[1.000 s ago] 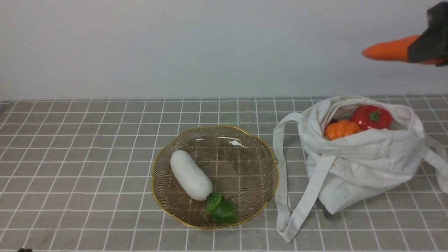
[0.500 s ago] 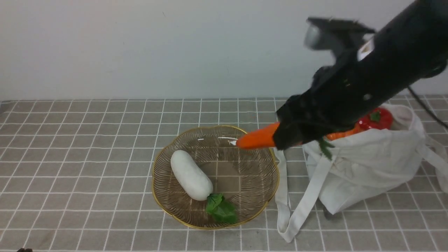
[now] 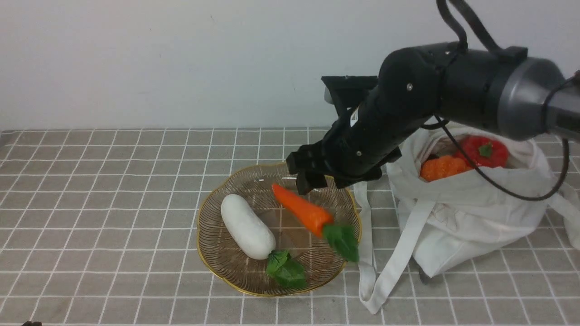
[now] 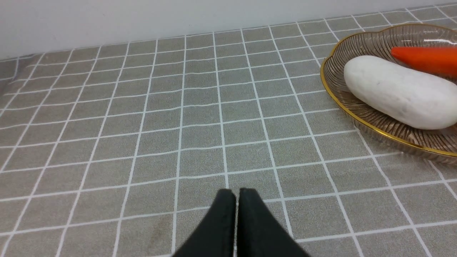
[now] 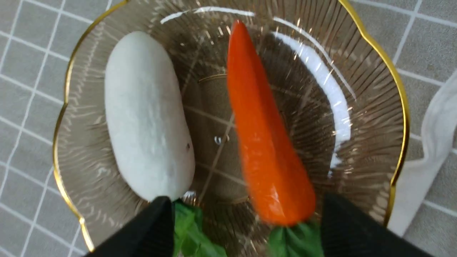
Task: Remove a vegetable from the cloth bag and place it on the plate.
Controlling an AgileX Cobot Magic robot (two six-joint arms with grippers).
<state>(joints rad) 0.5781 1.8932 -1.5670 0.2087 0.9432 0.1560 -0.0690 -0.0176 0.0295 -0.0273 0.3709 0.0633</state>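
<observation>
The orange carrot [image 3: 301, 210] is in the brownish glass plate [image 3: 205, 262], beside a white radish [image 3: 247, 226]. Its green leaves reach toward the plate's right rim and look blurred. My right gripper [image 3: 324, 181] hangs just above the plate's far side, open, with nothing between its fingers. In the right wrist view the carrot [image 5: 264, 135] is below the spread gripper [image 5: 246, 201] and touches neither finger, inside the gold rim [image 5: 400, 96]. The off-white cloth bag [image 3: 476, 217] stands to the right of the plate. My left gripper [image 4: 235, 192] is shut over bare tablecloth, left of the plate [image 4: 360, 119].
A red pepper [image 3: 482, 151] and an orange pumpkin [image 3: 442, 167] sit in the bag's open mouth. One bag strap [image 3: 367, 253] lies along the plate's right side. A pale wall runs behind the checked tablecloth.
My right arm swung down from the upper right to over the plate with the carrot. Its jaws opened and the carrot dropped into the plate beside the radish.
</observation>
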